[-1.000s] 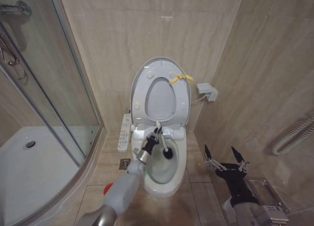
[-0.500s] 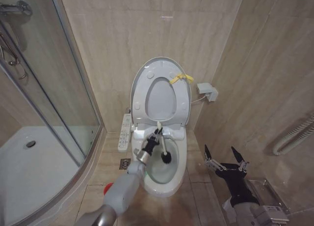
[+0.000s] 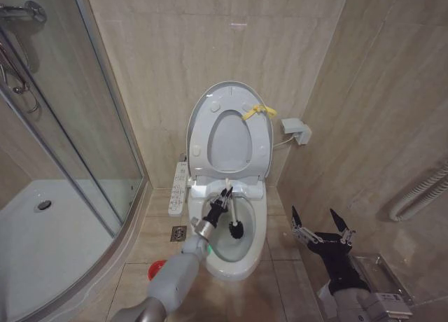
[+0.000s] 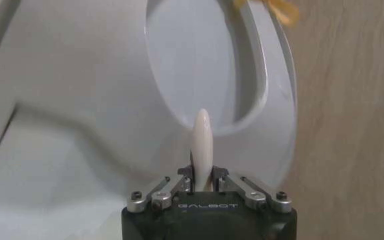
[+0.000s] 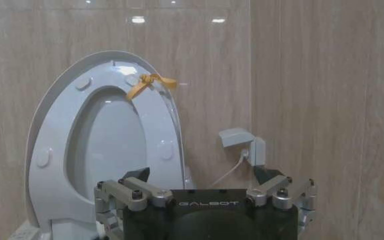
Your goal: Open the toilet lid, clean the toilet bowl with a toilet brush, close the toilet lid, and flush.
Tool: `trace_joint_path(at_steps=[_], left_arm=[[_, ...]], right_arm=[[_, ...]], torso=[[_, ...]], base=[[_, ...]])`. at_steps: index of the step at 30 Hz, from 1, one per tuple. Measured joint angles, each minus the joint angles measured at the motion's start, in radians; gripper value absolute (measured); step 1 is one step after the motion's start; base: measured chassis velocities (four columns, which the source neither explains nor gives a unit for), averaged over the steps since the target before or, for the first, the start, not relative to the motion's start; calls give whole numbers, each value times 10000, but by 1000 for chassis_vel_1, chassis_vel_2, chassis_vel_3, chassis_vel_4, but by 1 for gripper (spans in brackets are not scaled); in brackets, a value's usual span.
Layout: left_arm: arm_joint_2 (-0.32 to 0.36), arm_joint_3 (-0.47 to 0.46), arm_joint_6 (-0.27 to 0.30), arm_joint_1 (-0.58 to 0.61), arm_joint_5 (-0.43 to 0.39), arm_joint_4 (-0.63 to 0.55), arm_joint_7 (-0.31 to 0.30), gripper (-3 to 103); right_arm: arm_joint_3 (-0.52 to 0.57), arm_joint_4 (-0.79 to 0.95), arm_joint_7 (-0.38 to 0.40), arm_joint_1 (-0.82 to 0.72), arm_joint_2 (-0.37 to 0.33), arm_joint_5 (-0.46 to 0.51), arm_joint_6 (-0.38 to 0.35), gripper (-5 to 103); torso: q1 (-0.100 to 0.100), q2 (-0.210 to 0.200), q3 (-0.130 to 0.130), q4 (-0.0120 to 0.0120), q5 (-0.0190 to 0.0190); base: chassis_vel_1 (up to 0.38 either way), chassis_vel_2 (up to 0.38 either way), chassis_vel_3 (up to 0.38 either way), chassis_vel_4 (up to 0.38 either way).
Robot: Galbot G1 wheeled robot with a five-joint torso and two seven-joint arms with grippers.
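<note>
The toilet lid (image 3: 199,122) stands raised against the wall, its yellow strap loop (image 3: 257,112) at the top. Below it the toilet bowl (image 3: 234,270) is open. My left gripper (image 3: 222,201) reaches over the bowl's back part and is shut on the thin white handle (image 4: 203,140) of the toilet brush. The black bristle head (image 3: 235,230) is down inside the bowl. The left wrist view looks past the handle at the raised lid (image 4: 78,80). My right gripper (image 3: 322,227) hangs open and idle to the right of the toilet, facing the lid (image 5: 58,125).
A narrow white button panel (image 3: 178,189) sits left of the bowl, with a floor drain (image 3: 178,232) and the red holder (image 3: 158,269) below it. The glass shower enclosure (image 3: 70,126) closes the left side. A white wall box (image 3: 297,130) and a ribbed hose (image 3: 420,192) are on the right.
The brush head has slid from the bowl's back toward its middle and lower in. My left gripper shifted slightly right with it. The right arm has not moved.
</note>
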Motion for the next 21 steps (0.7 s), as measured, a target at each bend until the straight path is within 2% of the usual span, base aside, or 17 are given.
trace_joint_path(at_steps=[6,9,15,21], left_arm=[[-179,-152,-31,-268,-32,335,-13,19],[-348,-183,-89,20,1,607,77,19],[-247,-59,-82,297,-9,447,100,19],[-252,-27,35,-367,-76,297,-111,19]], right_arm=[[0,1,0,0,0,0,0,100],[0,0,0,0,0,0,0,100],[0,0,0,0,0,0,0,100],[0,1,0,0,0,0,0,100]], torso=[[0,0,0,0,2],[0,0,0,3,1],[-1,1,-1,5,1],[-1,1,-1,0,2]], base=[[0,0,0,0],[0,0,0,0],[0,0,0,0],[0,0,0,0]])
